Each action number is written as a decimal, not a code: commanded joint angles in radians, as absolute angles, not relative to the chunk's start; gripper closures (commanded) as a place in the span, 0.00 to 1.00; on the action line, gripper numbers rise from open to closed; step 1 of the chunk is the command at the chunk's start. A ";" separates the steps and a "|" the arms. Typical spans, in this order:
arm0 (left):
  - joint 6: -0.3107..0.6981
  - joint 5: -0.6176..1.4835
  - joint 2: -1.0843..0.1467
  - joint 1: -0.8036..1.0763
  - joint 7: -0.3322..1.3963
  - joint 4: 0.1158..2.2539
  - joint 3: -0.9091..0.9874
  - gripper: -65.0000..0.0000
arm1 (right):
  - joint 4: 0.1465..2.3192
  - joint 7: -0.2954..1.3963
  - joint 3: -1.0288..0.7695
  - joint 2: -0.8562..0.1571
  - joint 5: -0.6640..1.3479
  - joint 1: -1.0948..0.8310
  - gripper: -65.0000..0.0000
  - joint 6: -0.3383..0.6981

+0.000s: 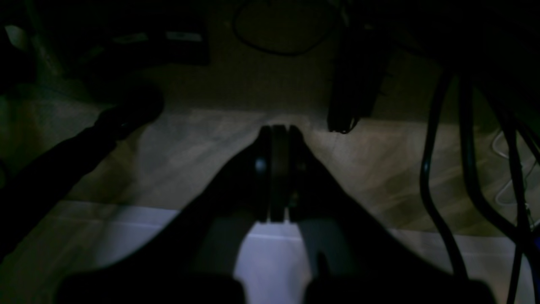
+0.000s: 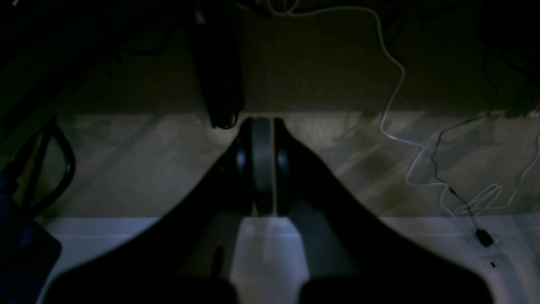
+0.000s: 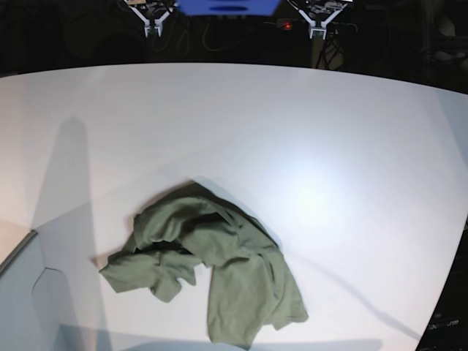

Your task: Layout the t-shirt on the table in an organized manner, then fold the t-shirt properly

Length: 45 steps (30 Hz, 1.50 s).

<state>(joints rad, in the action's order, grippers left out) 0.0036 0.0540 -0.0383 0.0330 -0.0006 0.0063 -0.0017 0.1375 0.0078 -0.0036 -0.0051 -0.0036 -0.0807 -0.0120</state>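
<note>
Dim room; the white table point(image 3: 241, 124) is brightly lit. The t-shirt point(image 3: 208, 267) lies crumpled near its front edge. Left gripper point(image 1: 278, 128) and right gripper point(image 2: 261, 122) are clenched on nothing, parked clear. Risk: grasping several bunched layers at once, worsening the tangle.

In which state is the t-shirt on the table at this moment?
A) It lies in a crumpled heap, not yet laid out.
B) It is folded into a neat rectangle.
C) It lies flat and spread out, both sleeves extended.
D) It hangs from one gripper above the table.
A: in the base view the t-shirt is a wrinkled, bunched heap on the table, with no gripper near it.
</note>
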 commanded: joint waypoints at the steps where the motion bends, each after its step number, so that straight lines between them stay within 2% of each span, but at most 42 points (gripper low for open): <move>1: 0.002 0.056 -0.042 0.036 0.001 0.005 -0.001 1.00 | 0.139 0.010 -0.002 -0.007 -0.004 -0.085 1.00 0.002; 29: 0.002 0.056 -0.056 0.056 -0.002 0.007 -0.002 1.00 | 0.140 0.002 -0.002 -0.007 -0.004 -0.107 1.00 0.002; 37: 0.004 0.058 -0.111 0.286 0.007 0.418 -0.001 1.00 | 0.429 0.008 -0.002 -0.007 -0.004 -0.311 1.00 0.002; 45: 0.004 0.058 -0.165 0.512 0.010 0.805 -0.001 1.00 | 0.897 0.008 -0.008 -0.019 -0.004 -0.601 1.00 0.002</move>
